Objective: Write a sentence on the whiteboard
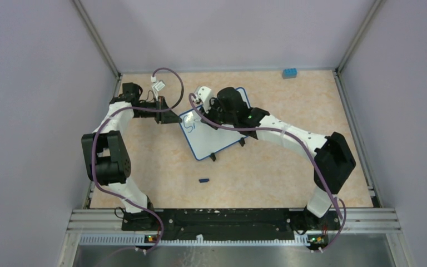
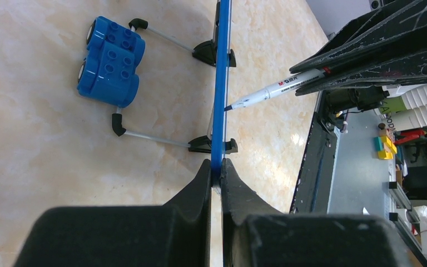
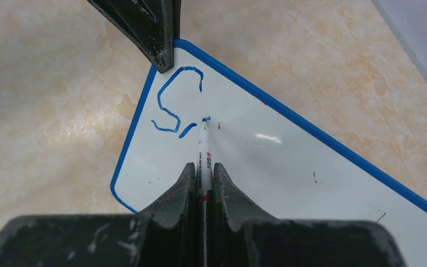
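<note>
We see the right gripper (image 3: 202, 169) clamped on the marker (image 3: 204, 146), its tip on the whiteboard (image 3: 289, 150) just right of the sentence (image 3: 169, 97), so far an S and the start of a second letter. The left gripper (image 2: 216, 168) pinches the frame beside that S. We judge strokes must run away from it, along the board's long edge.

A beige, marbled counter (image 1: 289, 183) filled the middle of the top view, enclosed by pale lavender walls (image 1: 228, 33). A small blue studded toy block (image 1: 289, 73) sat at its upper right, close to the back wall. A tiny dark blue piece (image 1: 203, 180) lay alone at lower centre. At the left wrist view's right edge, small yellow and teal blocks (image 2: 385, 146) sat beyond the counter.
</note>
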